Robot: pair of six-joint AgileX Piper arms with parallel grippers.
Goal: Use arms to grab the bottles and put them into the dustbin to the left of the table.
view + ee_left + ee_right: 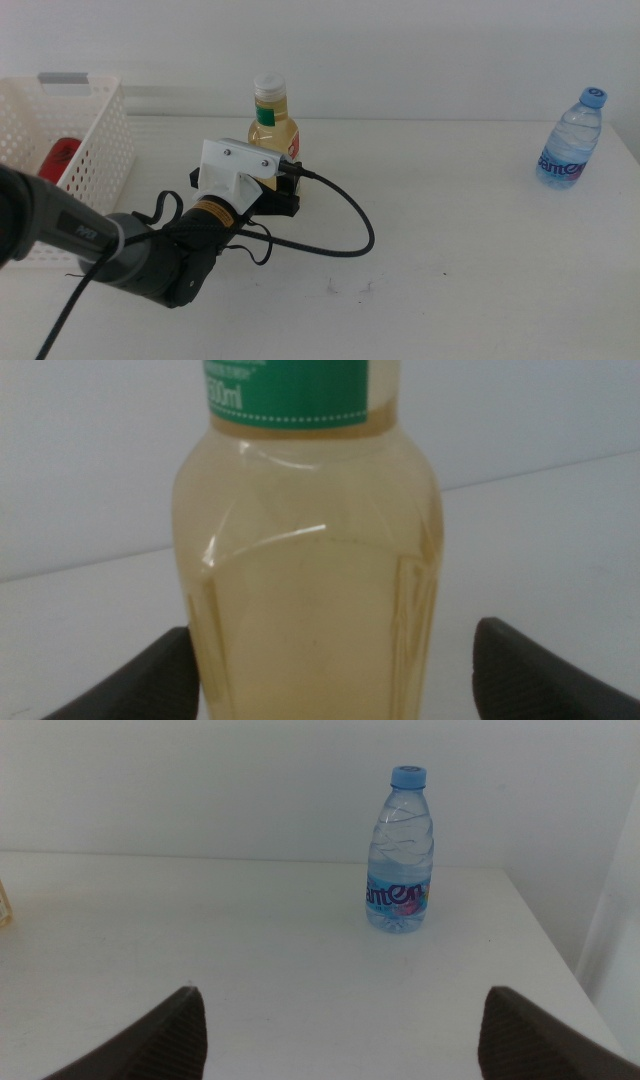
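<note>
Yellow-liquid plastic bottle stands mid-bench, between the left tool's spread jaws, not yet pinched. Only the right wrist view shows the right tool, spread, facing the blue-capped clear water bottle.

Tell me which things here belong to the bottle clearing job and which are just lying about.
Part of the job:
- yellow-liquid plastic bottle with white cap, between the open left end effector jaws
- small clear water bottle with blue cap, ahead of the open right end effector
- red soda can, already in the basket
- white perforated plastic basket

Just lying about:
- nothing visible on the white table
</note>
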